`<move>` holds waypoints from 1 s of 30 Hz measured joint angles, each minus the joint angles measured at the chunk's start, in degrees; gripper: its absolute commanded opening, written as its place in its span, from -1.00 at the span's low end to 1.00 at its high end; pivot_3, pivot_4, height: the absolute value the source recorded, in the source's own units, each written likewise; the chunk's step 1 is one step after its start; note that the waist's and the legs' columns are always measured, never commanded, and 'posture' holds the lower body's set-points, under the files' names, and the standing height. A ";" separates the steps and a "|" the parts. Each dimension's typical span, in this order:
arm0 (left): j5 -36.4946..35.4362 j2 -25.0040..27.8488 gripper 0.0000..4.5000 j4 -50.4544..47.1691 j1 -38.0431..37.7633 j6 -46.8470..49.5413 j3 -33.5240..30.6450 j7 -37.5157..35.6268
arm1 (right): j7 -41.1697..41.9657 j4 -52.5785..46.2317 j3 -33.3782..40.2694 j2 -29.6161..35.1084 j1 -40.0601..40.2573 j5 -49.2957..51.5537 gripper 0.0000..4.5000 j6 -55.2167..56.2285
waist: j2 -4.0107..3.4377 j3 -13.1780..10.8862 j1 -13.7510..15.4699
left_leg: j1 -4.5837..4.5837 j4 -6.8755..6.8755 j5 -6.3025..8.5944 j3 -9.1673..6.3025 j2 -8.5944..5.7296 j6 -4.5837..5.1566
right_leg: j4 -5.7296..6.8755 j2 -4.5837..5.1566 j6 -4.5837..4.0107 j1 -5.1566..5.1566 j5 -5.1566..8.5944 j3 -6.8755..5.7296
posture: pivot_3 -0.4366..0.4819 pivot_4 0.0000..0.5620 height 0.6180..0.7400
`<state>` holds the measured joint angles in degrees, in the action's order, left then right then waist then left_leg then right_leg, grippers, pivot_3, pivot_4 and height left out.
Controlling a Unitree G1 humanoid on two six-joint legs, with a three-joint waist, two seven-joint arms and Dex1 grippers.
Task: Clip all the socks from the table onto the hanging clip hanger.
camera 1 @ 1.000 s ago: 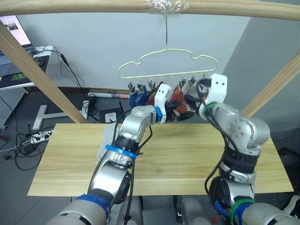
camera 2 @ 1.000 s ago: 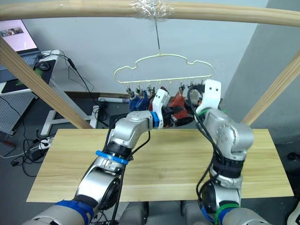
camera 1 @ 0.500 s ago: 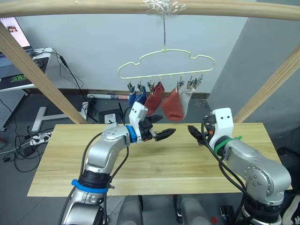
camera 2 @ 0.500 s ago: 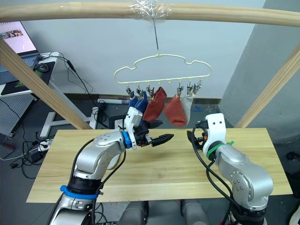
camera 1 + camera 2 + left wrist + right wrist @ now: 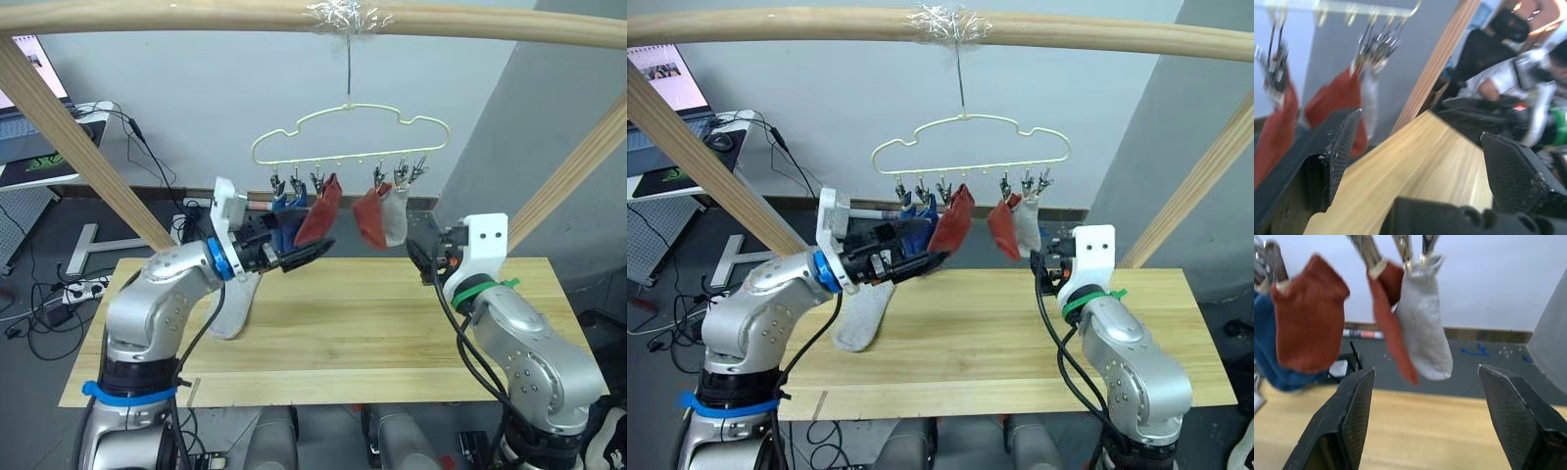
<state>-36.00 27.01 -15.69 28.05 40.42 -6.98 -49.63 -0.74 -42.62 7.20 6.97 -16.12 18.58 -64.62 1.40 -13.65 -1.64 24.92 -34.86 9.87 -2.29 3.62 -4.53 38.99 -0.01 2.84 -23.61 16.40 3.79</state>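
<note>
The pale yellow cloud-shaped wire clip hanger (image 5: 349, 137) hangs from a wooden beam at 12 o'clock above the light wood plank table (image 5: 392, 323). Counted on its clips: two blue ankle socks (image 5: 914, 221) towards 9 o'clock, partly hidden behind the left claw, then two rust red ankle socks (image 5: 318, 209) (image 5: 371, 215), and one light grey ankle sock (image 5: 395, 214) at the 3 o'clock end. That makes five hung. One light grey ankle sock (image 5: 233, 304) lies on the table at about 9 o'clock, below the left arm.

The left claw (image 5: 299, 256) is spread and holds nothing, pointing towards 3 o'clock just under the hung socks. The right claw (image 5: 1430, 431) is part open and empty, raised above the table at 3 o'clock and facing the hanger.

By my reading, the step in hand is the last sock. The next move calls for the left claw to turn down towards 9 o'clock, pinch the grey sock near its cuff, and lift it to a free clip, which the right claw would have to press open.
</note>
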 measured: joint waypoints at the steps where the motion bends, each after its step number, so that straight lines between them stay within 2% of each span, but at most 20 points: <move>1: -0.57 0.21 0.99 0.21 1.20 0.37 0.01 -0.09 | -0.35 0.39 0.11 -0.11 -0.94 -0.16 0.55 0.05 | 0.00 0.00 0.00 | 0.01 0.00 0.00 -0.02 0.00 0.00 | 0.00 -0.01 -0.01 0.00 -0.01 -0.01 | 0.13 -0.35 1.00; 9: -2.18 1.69 0.99 2.37 6.50 0.31 1.07 -2.31 | -1.60 2.97 1.74 -0.36 -8.18 -1.54 0.55 0.09 | 0.00 0.01 0.01 | 0.00 0.03 0.00 -0.02 0.00 0.00 | 0.02 -0.02 -0.09 -0.01 -0.05 -0.02 | 0.12 -0.36 1.00; 16: -1.87 1.62 0.99 4.72 8.46 -0.96 2.74 -2.35 | -2.04 9.35 2.84 -0.81 -14.99 -1.67 0.55 0.59 | -0.01 0.02 0.00 | 0.00 0.03 0.00 -0.02 0.01 0.00 | 0.02 -0.02 -0.27 -0.01 -0.16 -0.02 | 0.12 -0.34 1.00; 20: -1.79 1.62 1.00 4.74 8.58 -1.12 3.16 -2.20 | -1.98 12.67 2.68 -0.77 -16.49 -2.08 0.17 2.02 | -0.01 0.01 0.04 | 0.01 0.04 0.01 -0.02 0.01 0.00 | 0.01 -0.01 -0.27 -0.01 -0.16 -0.02 | 0.16 -0.31 1.00; 30: -1.76 1.60 1.00 4.71 8.60 -1.12 3.39 -0.98 | -1.95 20.14 1.78 -0.81 -18.02 -2.61 0.17 5.13 | -0.01 0.01 0.11 | 0.01 0.03 0.01 -0.02 0.00 0.01 | 0.02 -0.01 -0.28 -0.01 -0.16 -0.02 | 0.19 -0.27 1.00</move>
<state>-37.76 28.61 -10.97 36.65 39.30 -3.59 -50.61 -2.69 -22.48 8.98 6.17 -34.14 15.97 -59.49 1.38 -13.64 -1.53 24.93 -34.83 9.88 -2.30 3.63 -4.52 39.01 -0.02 2.57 -23.62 16.24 3.78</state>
